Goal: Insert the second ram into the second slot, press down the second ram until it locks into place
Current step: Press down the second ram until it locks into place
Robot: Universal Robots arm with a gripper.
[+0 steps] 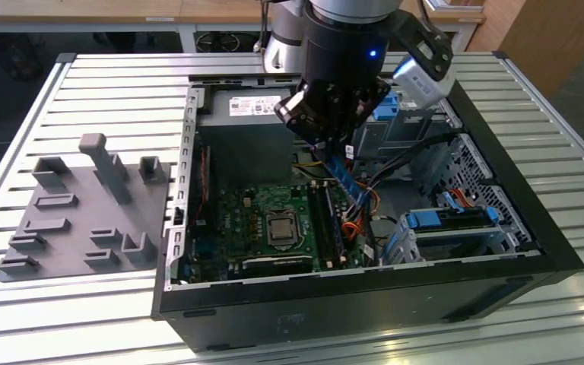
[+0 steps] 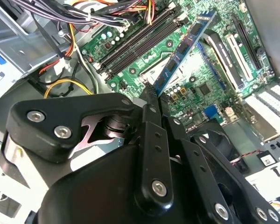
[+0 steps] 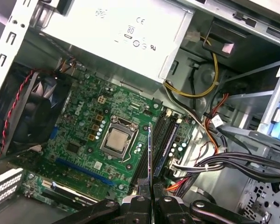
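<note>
Blue, thin and long, the circuit-board stick that is the second ram (image 2: pixel 185 49) hangs pinched at one end between the fingers of the black metal gripper (image 2: pixel 151 94). It is above the green motherboard (image 3: pixel 79 135), over its dark memory slots (image 2: pixel 135 44) and apparently not touching them. Insertion and pressing down look undone.

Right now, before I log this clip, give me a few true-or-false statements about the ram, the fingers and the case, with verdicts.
1. The fingers are shut on the second ram. True.
2. The second ram is locked into its slot. False: it hangs tilted above the motherboard.
3. The computer case is open. True.
4. A cooler covers the processor. False: it is bare.
5. The grey fixture plate lies inside the case. False: it lies on the table, at the exterior view's left of the case.
</note>
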